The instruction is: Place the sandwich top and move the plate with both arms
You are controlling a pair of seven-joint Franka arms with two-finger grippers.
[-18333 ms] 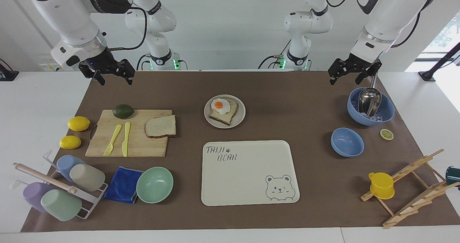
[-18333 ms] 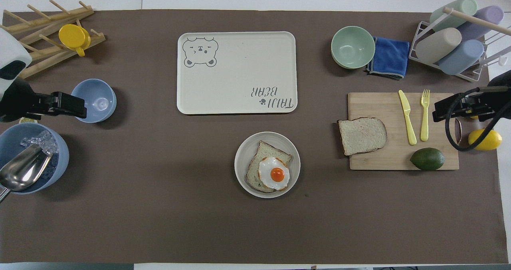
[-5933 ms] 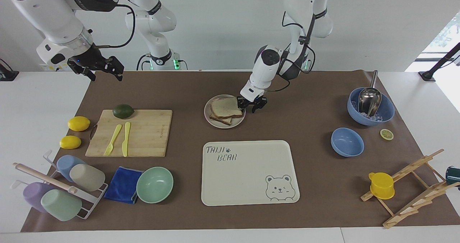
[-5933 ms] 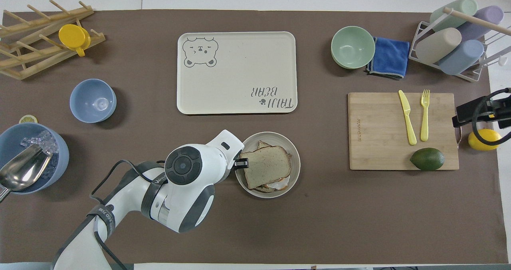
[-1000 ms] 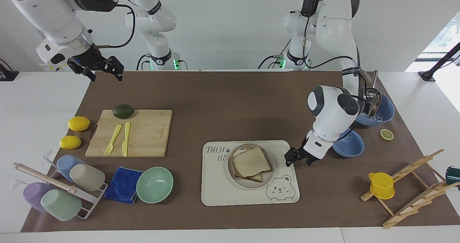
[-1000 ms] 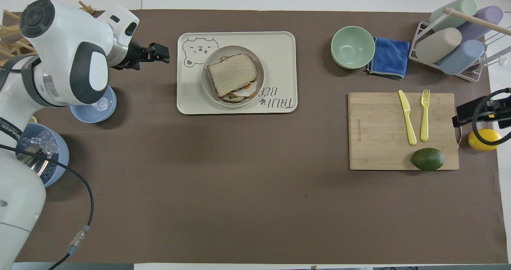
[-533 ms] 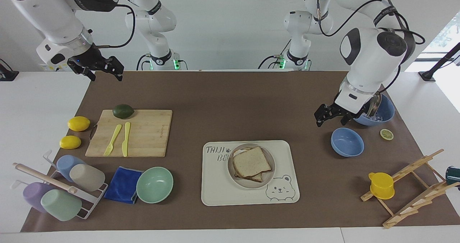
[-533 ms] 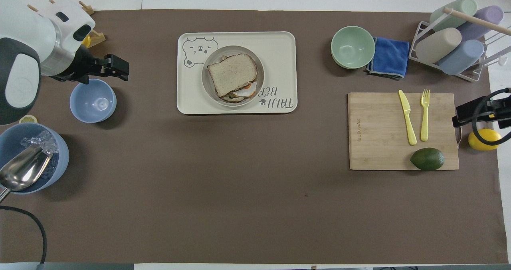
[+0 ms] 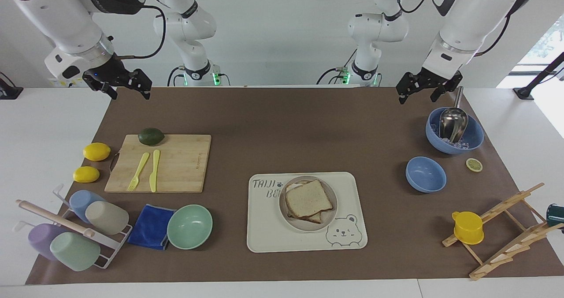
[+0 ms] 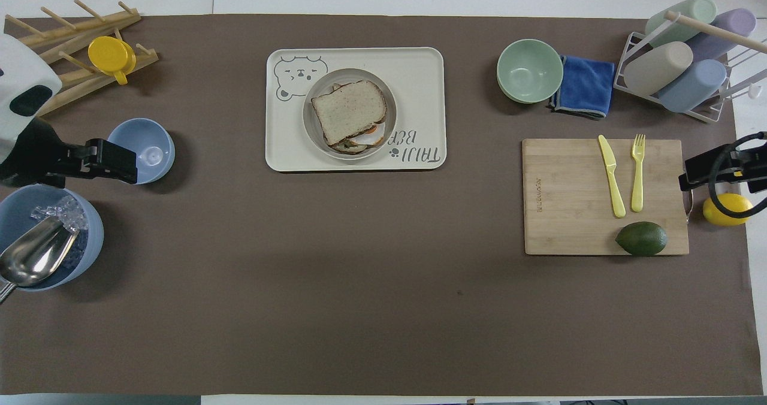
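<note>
Left claw [image 9: 417,94]: black two-finger claw on the white left arm, raised over the brown tabletop [image 9: 282,126] at the left arm's end, above the side by the two blue bowls; fingers spread wide, holding nothing.
Right claw [image 9: 126,89]: black, on the white right arm, raised over the middle of the tabletop's side edge at the right arm's end; fingers apart, empty.
Landmark: rectangular cream tray printed with a bear [image 9: 348,192], mid-tabletop, farther from the robots than both claws.
Plate [image 9: 332,210]: small round beige-grey plate with raised rim, resting on the tray, covering part of the printed lettering.
Sandwich top [image 9: 308,198]: roughly square slice of light speckled bread with brown crust, lying flat on the stack in the plate, turned slightly askew from the slice under it.
Hidden: the lower slice shows only as crust edges and a corner; in the overhead view a sliver of white and orange filling peeks out on the robots' side; the rest is covered.
Cut off: in the overhead view the right claw [image 10: 698,171] shows only partly at the picture's edge.
</note>
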